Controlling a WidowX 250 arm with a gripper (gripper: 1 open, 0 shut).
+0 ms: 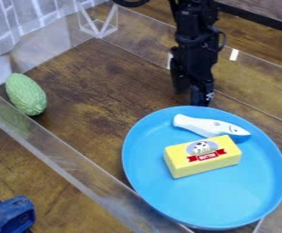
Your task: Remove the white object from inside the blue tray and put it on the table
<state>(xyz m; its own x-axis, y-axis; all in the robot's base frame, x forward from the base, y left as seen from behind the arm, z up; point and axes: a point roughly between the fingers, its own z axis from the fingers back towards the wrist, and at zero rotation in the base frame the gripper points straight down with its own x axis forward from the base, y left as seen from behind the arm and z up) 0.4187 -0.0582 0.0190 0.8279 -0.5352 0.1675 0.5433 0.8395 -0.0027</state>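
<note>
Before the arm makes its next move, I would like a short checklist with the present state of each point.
1. White object inside the blue tray: ok.
2. White object uncovered from above, for grasping: ok.
3. Yellow block well apart from the white object: not ok, it lies close beside it.
4. Hand holding the white object: not ok, it is beyond the tray.
5. Bare table visible for placing: ok.
6. Fingers open: cannot tell.

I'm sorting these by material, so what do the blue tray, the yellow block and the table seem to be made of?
The blue tray looks like smooth plastic: even color, soft sheen, raised rim. The yellow block could be coated card or plastic, judging by its crisp edges and printed label. The table appears to be wood or wood-look laminate, given its brown streaky grain.
</note>
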